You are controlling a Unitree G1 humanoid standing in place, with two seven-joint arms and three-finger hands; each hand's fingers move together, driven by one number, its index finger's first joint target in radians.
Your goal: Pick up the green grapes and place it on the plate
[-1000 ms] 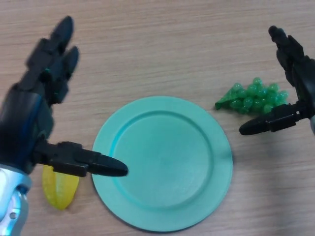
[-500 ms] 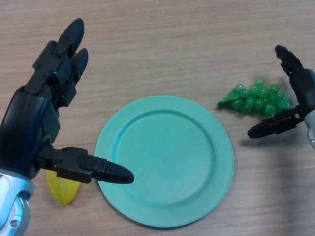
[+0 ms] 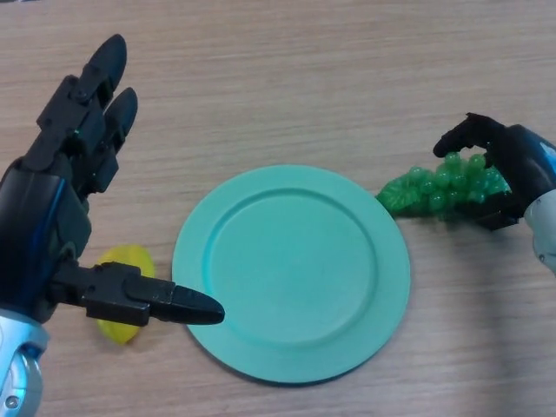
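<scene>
The bunch of green grapes [image 3: 434, 188] lies on the wooden table just right of the teal plate [image 3: 292, 272], its pointed end touching the plate's rim. My right hand [image 3: 510, 165] comes in from the right edge with its fingers curled over the far side of the bunch and its thumb under the near side. My left hand [image 3: 61, 208] hovers at the left, fingers straight and thumb pointing toward the plate, holding nothing.
A yellow star-shaped fruit [image 3: 124, 269] lies on the table left of the plate, partly hidden behind my left thumb. Bare wooden tabletop [image 3: 287, 78] stretches behind the plate.
My right hand has curled its fingers and thumb round the grapes, which were lying free before. The left hand has shifted slightly left and back.
</scene>
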